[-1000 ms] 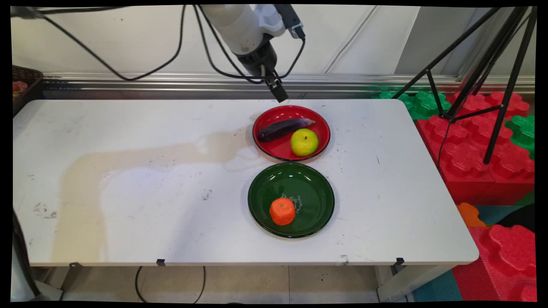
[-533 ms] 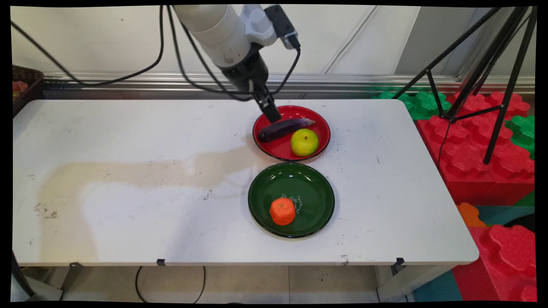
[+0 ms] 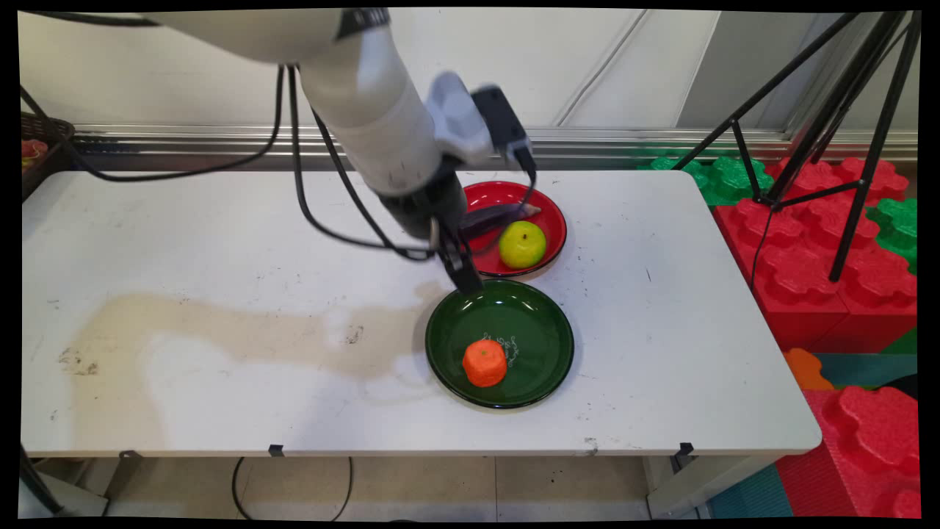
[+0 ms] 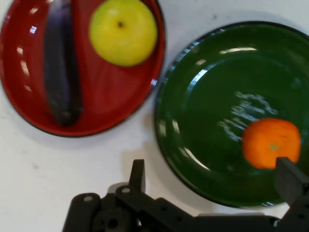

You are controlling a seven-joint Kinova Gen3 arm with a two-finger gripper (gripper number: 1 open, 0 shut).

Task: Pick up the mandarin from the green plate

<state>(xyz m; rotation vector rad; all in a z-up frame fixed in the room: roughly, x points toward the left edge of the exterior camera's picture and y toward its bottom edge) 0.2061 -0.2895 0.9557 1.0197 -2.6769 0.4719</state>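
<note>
My gripper [image 3: 464, 278] hangs well above the far left rim of a dark green plate [image 3: 532, 323], which holds an orange fruit [image 3: 485, 362]. Just behind it a red plate [image 3: 552, 220] carries a purple eggplant [image 3: 493, 217] and a yellow-green apple [image 3: 522, 244]; my arm covers that plate's left part. In the hand view the gripper [image 4: 212, 179] is open and holds nothing. One fingertip [image 4: 289, 178] appears beside the orange fruit [image 4: 270, 142] on the green plate [image 4: 203, 96], the other over bare table. The red plate [image 4: 111, 101], eggplant [image 4: 62, 77] and apple [image 4: 123, 31] lie beyond.
A dark basket [image 3: 44, 136] sits at the table's far left corner. A black tripod [image 3: 844, 132] stands over red and green foam blocks [image 3: 830, 250] to the right of the table. Black cables [image 3: 301, 184] hang from the arm.
The arm has moved level toward the near side, from above the red plate's far rim to the green plate's far left rim. The plates and fruit have not moved.
</note>
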